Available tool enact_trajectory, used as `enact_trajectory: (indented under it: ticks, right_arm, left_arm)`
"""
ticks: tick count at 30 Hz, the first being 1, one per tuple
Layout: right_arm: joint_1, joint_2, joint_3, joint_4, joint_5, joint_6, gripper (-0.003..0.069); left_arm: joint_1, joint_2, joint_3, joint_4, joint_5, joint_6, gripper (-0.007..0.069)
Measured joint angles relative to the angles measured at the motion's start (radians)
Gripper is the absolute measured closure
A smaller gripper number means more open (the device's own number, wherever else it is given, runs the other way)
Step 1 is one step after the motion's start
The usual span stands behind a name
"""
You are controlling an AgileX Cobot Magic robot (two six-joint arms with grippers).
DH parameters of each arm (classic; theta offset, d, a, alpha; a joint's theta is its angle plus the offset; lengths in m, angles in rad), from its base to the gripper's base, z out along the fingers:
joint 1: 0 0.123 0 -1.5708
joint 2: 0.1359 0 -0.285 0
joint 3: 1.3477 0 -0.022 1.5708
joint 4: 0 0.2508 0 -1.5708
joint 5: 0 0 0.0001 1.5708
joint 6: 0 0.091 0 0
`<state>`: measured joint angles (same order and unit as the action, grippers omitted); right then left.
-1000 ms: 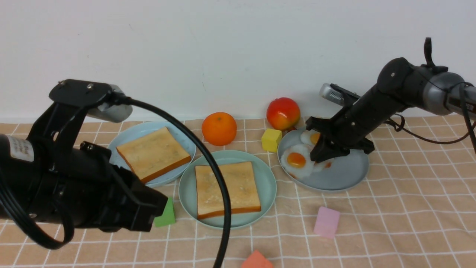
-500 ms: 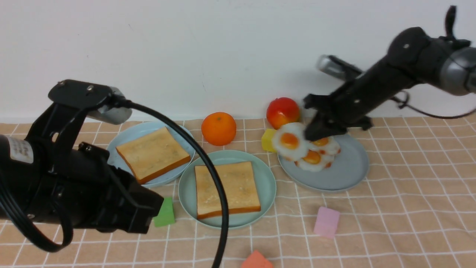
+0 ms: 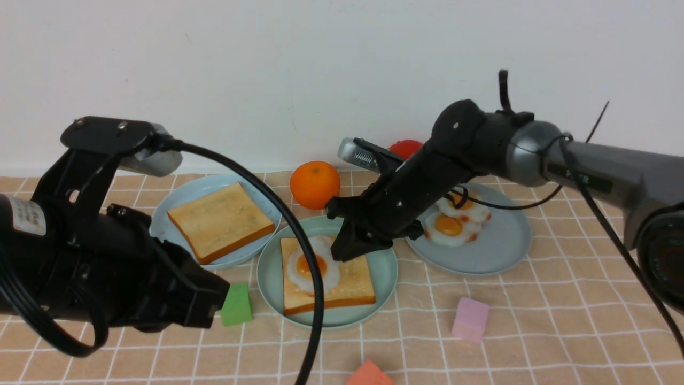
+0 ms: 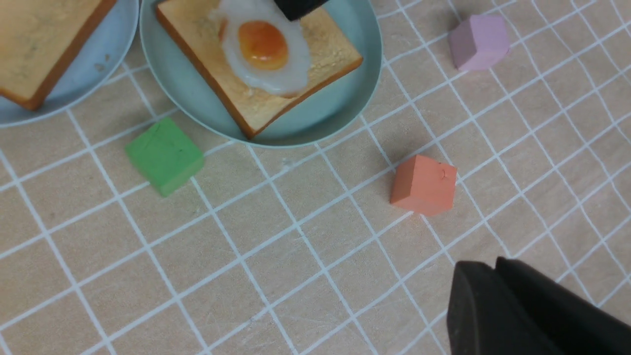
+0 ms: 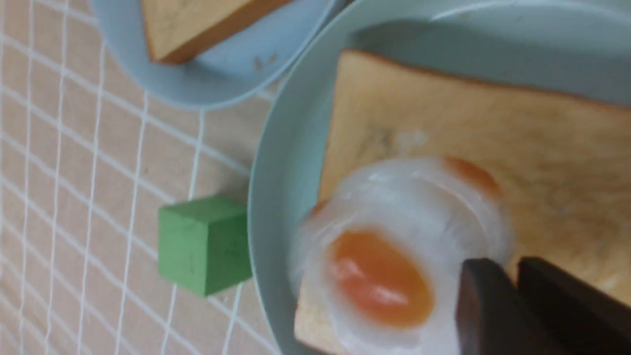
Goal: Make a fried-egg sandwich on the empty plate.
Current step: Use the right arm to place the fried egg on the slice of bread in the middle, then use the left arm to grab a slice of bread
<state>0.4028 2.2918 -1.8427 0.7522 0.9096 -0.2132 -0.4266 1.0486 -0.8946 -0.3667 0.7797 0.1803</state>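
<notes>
Egg placement. My right gripper (image 3: pixel 347 250) stood at the edge of the fried egg (image 3: pixel 312 266), which lay on the toast (image 3: pixel 350 280) in the mint-green plate (image 3: pixel 385 262); whether it gripped, I could not tell. My closed, empty left gripper (image 4: pixel 495 266) should next fetch the other slice (image 3: pixel 220 220).

Egg (image 5: pixel 394 256) at fingers (image 5: pixel 485 305): glossy, smooth, rubbery-looking white, shiny yolk. Toast (image 5: pixel 493 128) beneath: matt, fine-grained. Plate (image 5: pixel 281 207) around: smooth plastic, soft sheen. Fingers: matt black plastic. Tabletop cloth (image 5: pixel 74 148): matt fabric.

An orange (image 3: pixel 315 184), green cube (image 3: pixel 236 305), pink cube (image 3: pixel 469 319) and coral cube (image 3: pixel 368 375) lie apart.
</notes>
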Motion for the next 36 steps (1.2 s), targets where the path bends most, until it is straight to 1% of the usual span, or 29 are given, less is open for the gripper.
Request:
enact_trajectory:
  ticks: [1,2,4,7,10,14,16,18,21,22,23,26,28,29,30,32,33,35,36]
  right_arm:
    - [-0.003,-0.007,0.000,-0.007,-0.008,0.001,0.0478]
    - [-0.008,-0.015,0.000,-0.014,-0.012,0.002,0.0452]
    - [-0.025,-0.052,0.000,-0.041,-0.013,-0.007,0.0351]
    - [-0.055,-0.134,0.000,-0.069,0.012,-0.050,0.0258]
    - [-0.089,-0.279,0.000,-0.094,0.095,-0.140,0.0211]
    - [-0.093,-0.467,0.000,-0.137,0.205,-0.186,0.0211]
    - [-0.091,-0.557,0.000,-0.147,0.256,-0.191,0.0232]
    - [-0.090,-0.586,0.000,-0.152,0.272,-0.192,0.0244]
    - [-0.075,-0.690,0.005,-0.164,0.326,-0.192,0.0337]
    - [-0.071,-0.701,0.009,-0.164,0.328,-0.192,0.0343]
    - [-0.059,-0.734,0.029,-0.164,0.329,-0.193,0.0396]
    - [-0.024,-0.824,0.126,-0.161,0.310,-0.215,0.0511]
    - [0.009,-0.908,0.253,-0.160,0.258,-0.259,0.0599]
    - [0.018,-0.931,0.288,-0.160,0.240,-0.273,0.0622]
    - [0.034,-0.975,0.363,-0.160,0.202,-0.303,0.0660]
    - [0.058,-1.047,0.487,-0.160,0.142,-0.351,0.0671]
    - [0.060,-1.054,0.499,-0.160,0.136,-0.355,0.0671]
    - [0.076,-1.141,0.634,-0.155,0.073,-0.393,0.0671]
    - [0.076,-1.152,0.652,-0.155,0.067,-0.394,0.0671]
  left_arm:
    - [0.000,0.002,0.000,0.007,-0.001,0.000,0.0571]
    - [0.000,0.004,0.000,0.012,-0.001,0.000,0.0571]
    - [0.000,0.020,0.000,0.037,-0.009,-0.001,0.0567]
    - [0.000,0.056,0.000,0.059,-0.037,-0.023,0.0566]
    - [0.000,0.121,0.000,0.070,-0.104,-0.079,0.0564]
    - [0.011,0.242,-0.010,0.079,-0.208,-0.149,0.0564]
    - [0.056,0.326,-0.046,0.065,-0.224,-0.195,0.0564]
    - [0.089,0.363,-0.071,0.047,-0.220,-0.215,0.0564]
    - [0.241,0.488,-0.194,-0.072,-0.158,-0.255,0.0559]
    - [0.241,0.494,-0.201,-0.072,-0.158,-0.255,0.0559]
    - [0.307,0.538,-0.246,-0.126,-0.135,-0.261,0.0552]
    - [0.394,0.618,-0.314,-0.187,-0.118,-0.289,0.0522]
    - [0.428,0.674,-0.349,-0.200,-0.126,-0.332,0.0475]
    - [0.432,0.688,-0.356,-0.200,-0.131,-0.343,0.0459]
    - [0.437,0.721,-0.370,-0.198,-0.150,-0.369,0.0413]
    - [0.437,0.762,-0.386,-0.198,-0.178,-0.391,0.0346]
    - [0.437,0.767,-0.387,-0.198,-0.182,-0.395,0.0331]
    - [0.437,0.829,-0.412,-0.200,-0.223,-0.403,0.0253]
    - [0.437,0.845,-0.416,-0.200,-0.228,-0.403,0.0237]
